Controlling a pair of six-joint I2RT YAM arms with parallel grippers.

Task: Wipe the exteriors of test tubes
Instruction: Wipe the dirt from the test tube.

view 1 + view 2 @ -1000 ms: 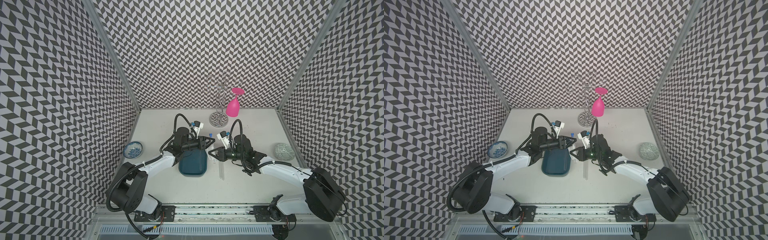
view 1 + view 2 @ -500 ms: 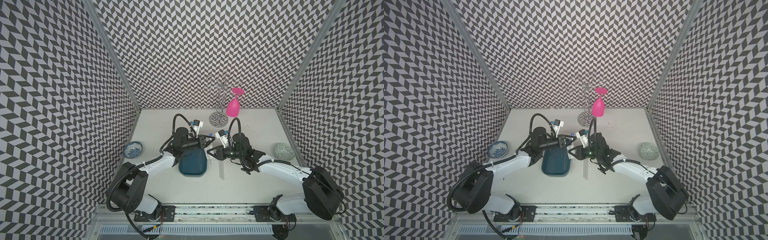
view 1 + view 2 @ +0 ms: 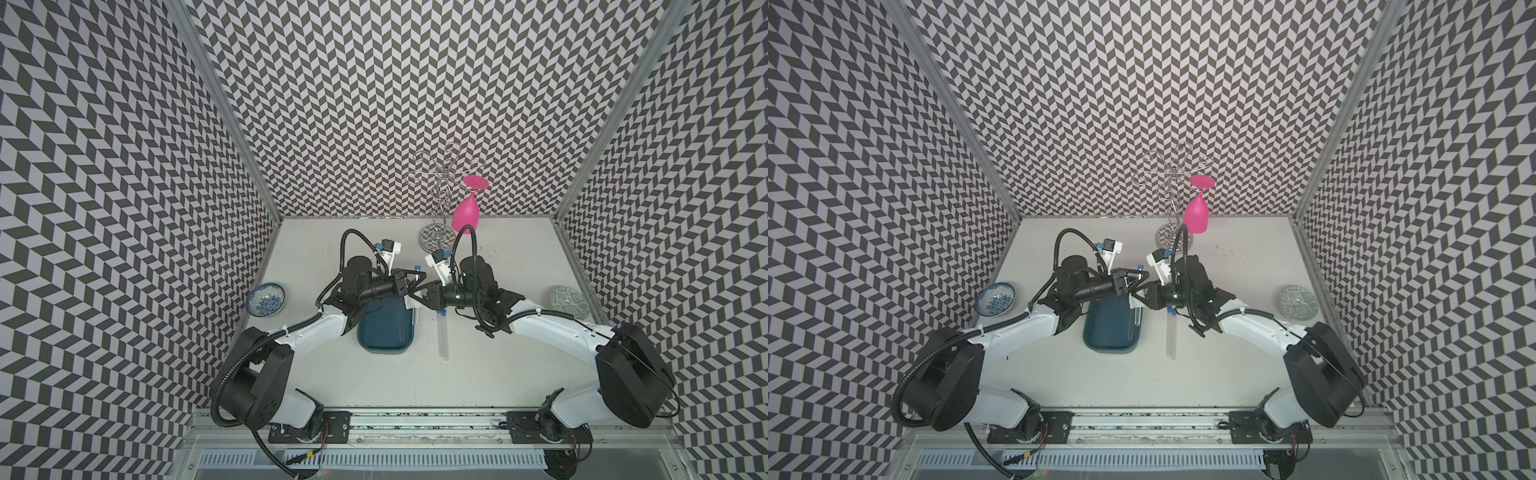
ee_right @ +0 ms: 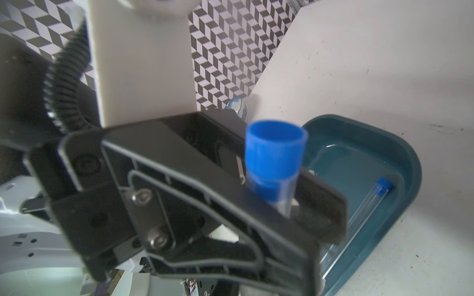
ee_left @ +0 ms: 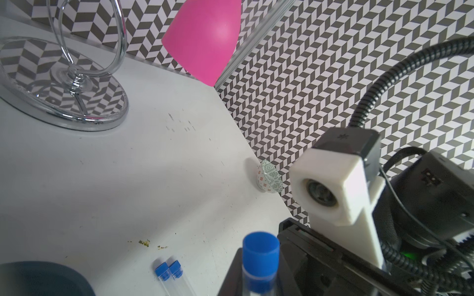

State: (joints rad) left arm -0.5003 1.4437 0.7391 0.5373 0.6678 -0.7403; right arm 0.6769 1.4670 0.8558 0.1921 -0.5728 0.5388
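The space is enclosed on three sides by walls papered in a black-and-white chevron pattern: a back wall (image 3: 395,104) and two side walls (image 3: 104,187), joined at bare metal corner posts (image 3: 224,112). A matte white counter (image 3: 498,374) is laid between them, evenly lit and scattered with small dark specks (image 5: 179,125). Its front edge is bordered by a metal rail (image 3: 424,430).

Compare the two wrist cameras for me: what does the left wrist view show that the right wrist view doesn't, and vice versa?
Left wrist only: the chrome rack, pink glass, green patterned bowl, and two capped test tubes side by side on the table. Right wrist only: the one test tube in the teal tray, the blue-and-white bowl, and the left gripper. Both: the held test tube, blue cap showing; the left gripper is shut on it just below the cap.
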